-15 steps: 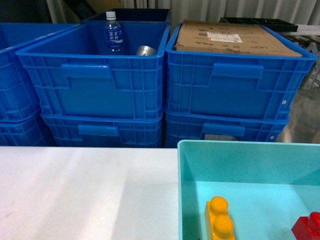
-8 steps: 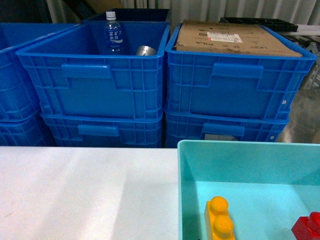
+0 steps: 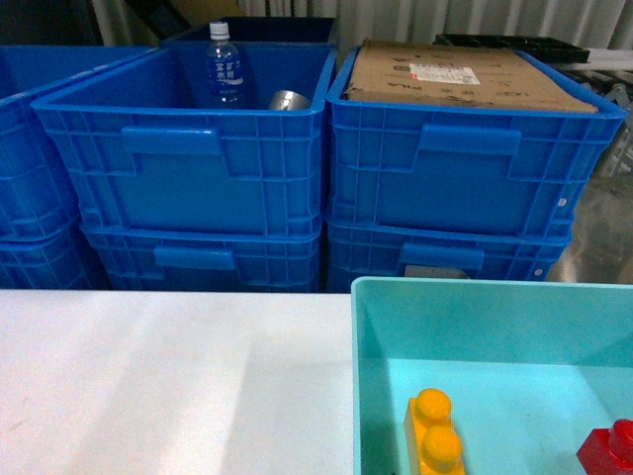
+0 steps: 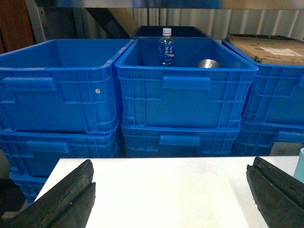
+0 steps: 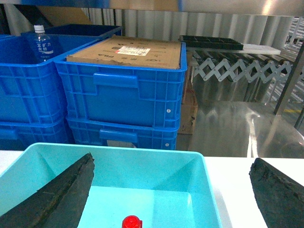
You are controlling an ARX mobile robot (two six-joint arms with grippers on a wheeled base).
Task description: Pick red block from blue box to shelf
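Two bricks sit in the blue box (image 3: 495,327) nearest me: the red block (image 3: 611,455) at the right side of its floor and a yellow brick (image 3: 435,435) just left of it, apart but not by much. From the right wrist view, only the top stud of the red block (image 5: 131,222) peeks up between the spread fingers of the right gripper (image 5: 171,199), which hangs released above the box with nothing in it. The left gripper (image 4: 171,199) is likewise spread wide over the bare white surface (image 3: 168,376), holding nothing.

My worry is the descent. One finger comes down close to the box's right wall, and I reckon it could catch the rim and shove the light box along the surface. The block is small and studded, so an off-centre pinch might tip it or squirt it toward the yellow brick.

Farther back stand stacked dark blue crates (image 3: 188,158), one holding a water bottle (image 3: 225,67), another a cardboard carton (image 3: 455,74). Beyond them, steel shelf rails (image 5: 266,9) are only partly in sight, so I cannot judge the drop-off spot.
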